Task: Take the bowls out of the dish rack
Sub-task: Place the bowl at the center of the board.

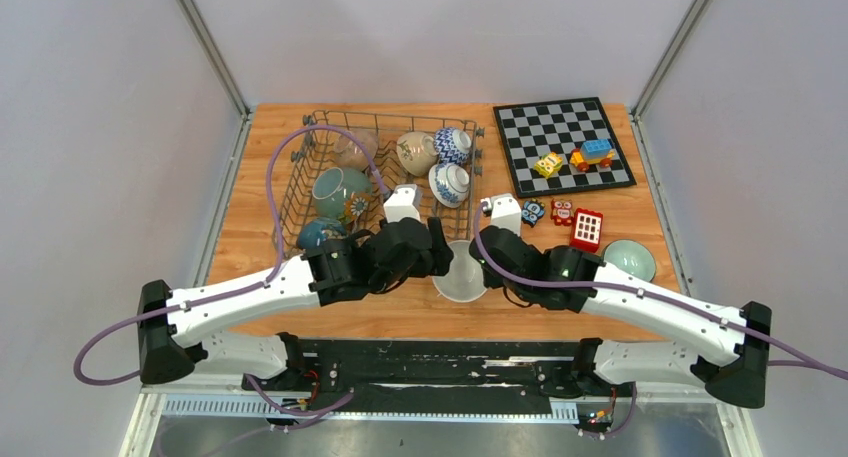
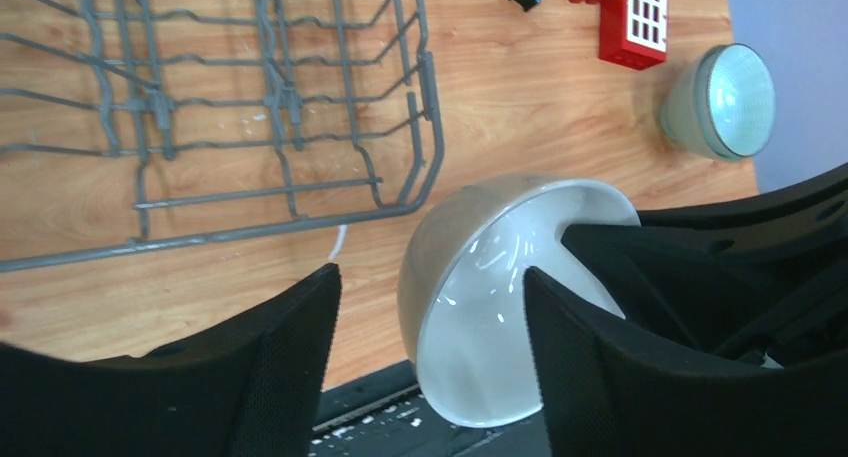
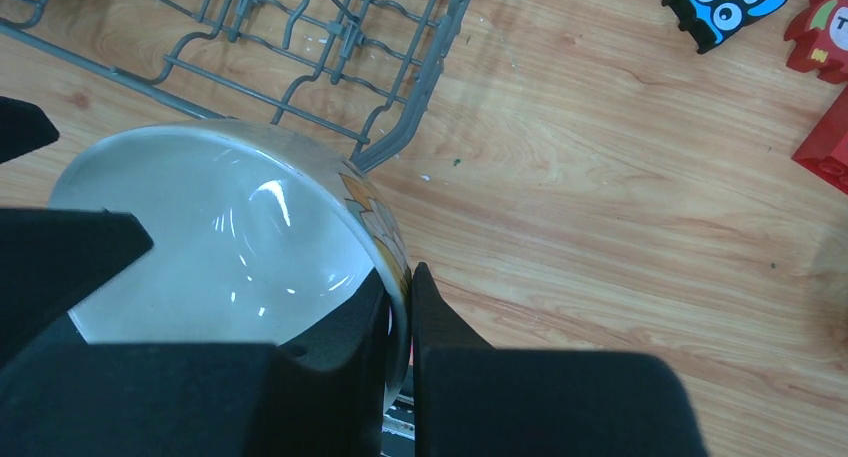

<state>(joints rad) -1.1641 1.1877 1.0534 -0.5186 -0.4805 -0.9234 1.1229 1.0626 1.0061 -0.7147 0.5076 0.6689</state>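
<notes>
A white bowl (image 1: 460, 275) with a yellow-patterned outside hangs tilted between my two grippers, just in front of the dish rack (image 1: 300, 167). My right gripper (image 3: 403, 277) is shut on the rim of that bowl (image 3: 220, 247), one finger inside and one outside. On the opposite side my left gripper (image 2: 430, 275) is open, its jaws straddling the wall of the bowl (image 2: 500, 307) with a gap on the outer side. The grey wire rack holds several bowls: a teal one (image 1: 340, 192), a brown one (image 1: 415, 152) and two blue-and-white ones (image 1: 452, 144).
A pale green bowl (image 1: 629, 259) stands on the wooden table at the right. Behind it lie a red brick (image 1: 587, 229) and small toys, then a chessboard (image 1: 563, 142) with toy blocks. The near rack corner (image 2: 425, 107) is close to both grippers.
</notes>
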